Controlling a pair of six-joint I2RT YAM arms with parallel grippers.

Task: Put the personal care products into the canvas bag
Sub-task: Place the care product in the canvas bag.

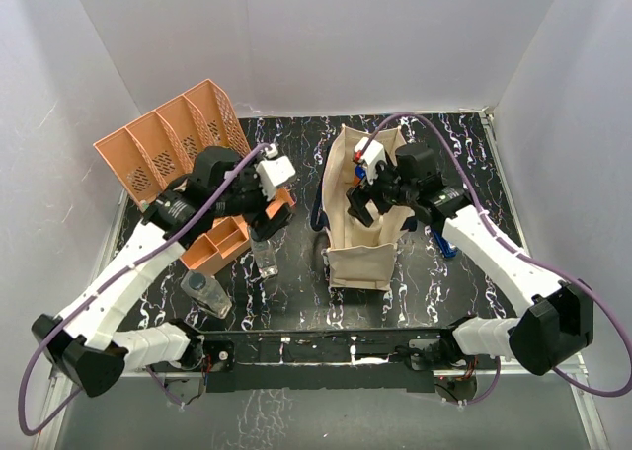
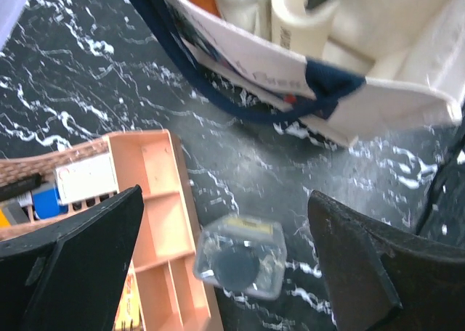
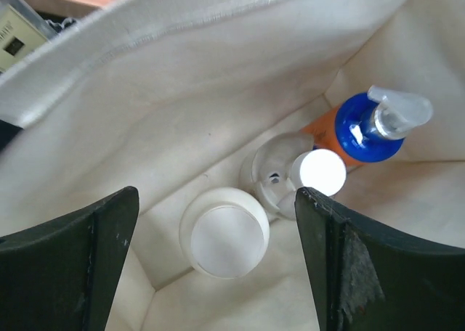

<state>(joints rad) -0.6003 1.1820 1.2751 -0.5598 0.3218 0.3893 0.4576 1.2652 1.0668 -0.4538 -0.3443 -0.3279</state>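
The canvas bag (image 1: pixel 360 235) stands at mid-table, cream with navy handles. My right gripper (image 1: pixel 363 199) hangs over its mouth. In the right wrist view that gripper (image 3: pixel 216 197) is open above a white-capped bottle (image 3: pixel 224 231), which touches neither finger. A flip-cap bottle (image 3: pixel 290 176) and an orange bottle with a blue pump (image 3: pixel 372 130) stand beside it in the bag. My left gripper (image 1: pixel 265 229) is open above a clear bottle with a dark cap (image 1: pixel 265 260). In the left wrist view this gripper (image 2: pixel 225 200) has the bottle (image 2: pixel 240 257) below its spread fingers. A second clear bottle (image 1: pixel 207 293) stands nearer the front.
A small orange compartment tray (image 1: pixel 225 241) with packets lies just left of the clear bottle (image 2: pixel 156 222). A tall orange perforated rack (image 1: pixel 168 144) stands at the back left. White walls close in the black marbled table (image 1: pixel 296 164) on three sides.
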